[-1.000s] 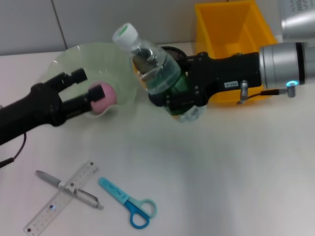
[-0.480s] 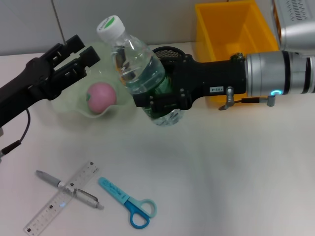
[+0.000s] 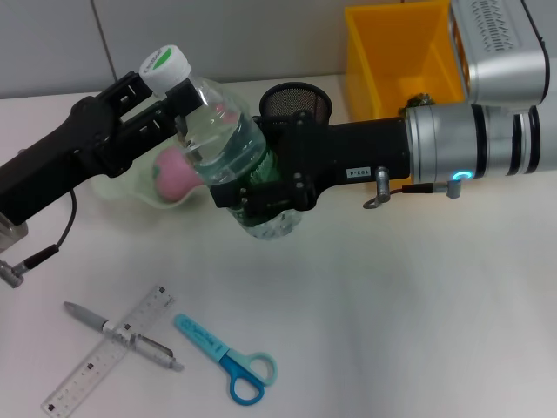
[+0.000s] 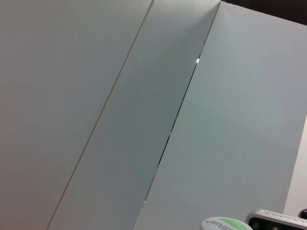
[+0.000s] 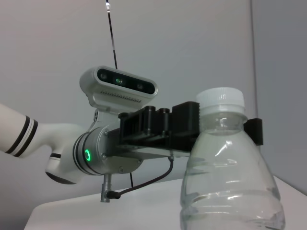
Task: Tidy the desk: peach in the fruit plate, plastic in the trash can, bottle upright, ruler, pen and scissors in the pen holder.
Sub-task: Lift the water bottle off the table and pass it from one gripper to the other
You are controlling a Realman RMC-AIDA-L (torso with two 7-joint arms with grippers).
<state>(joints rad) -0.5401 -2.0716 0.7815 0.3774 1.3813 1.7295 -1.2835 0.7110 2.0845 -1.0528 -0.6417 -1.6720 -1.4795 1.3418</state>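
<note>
- The right gripper [image 3: 261, 187] is clamping the bottle [image 3: 224, 148] around its lower body, tilted, off the desk.
- The left gripper [image 3: 165, 103] is straddling the cap [image 3: 163, 63], fingers apart; closing off-centre risks twisting the bottle loose.

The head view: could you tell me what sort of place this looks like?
Probably a lab desk staged as an office: a white table holding a ruler, scissors, a mesh pen holder and a yellow bin.
</note>
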